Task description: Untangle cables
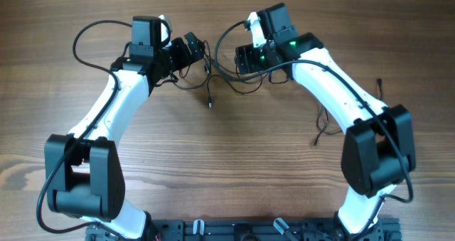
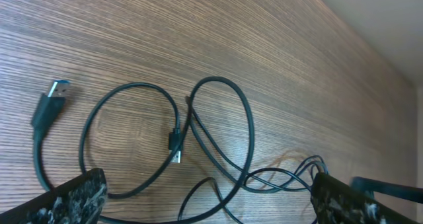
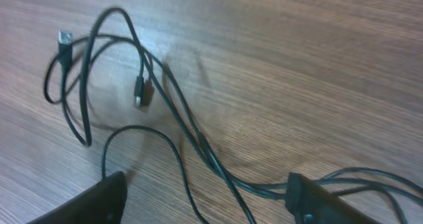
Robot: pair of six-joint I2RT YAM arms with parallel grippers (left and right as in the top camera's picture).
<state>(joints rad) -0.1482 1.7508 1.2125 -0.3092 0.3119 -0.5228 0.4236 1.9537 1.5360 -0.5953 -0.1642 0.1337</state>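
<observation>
The tangled cables lie on the wooden table at the back centre, between my two grippers. In the left wrist view the thin black cables form overlapping loops, with a USB plug at the left and a small connector in the middle. My left gripper is open, its fingers wide apart over the strands. In the right wrist view the same cables run from a looped bunch down past my right finger. My right gripper is open over them. In the overhead view the left gripper and the right gripper face each other.
Another thin black wire lies curled on the table at the right, beside the right arm. The thicker arm cables arc behind the left wrist and in front of the right gripper. The table's back edge is close.
</observation>
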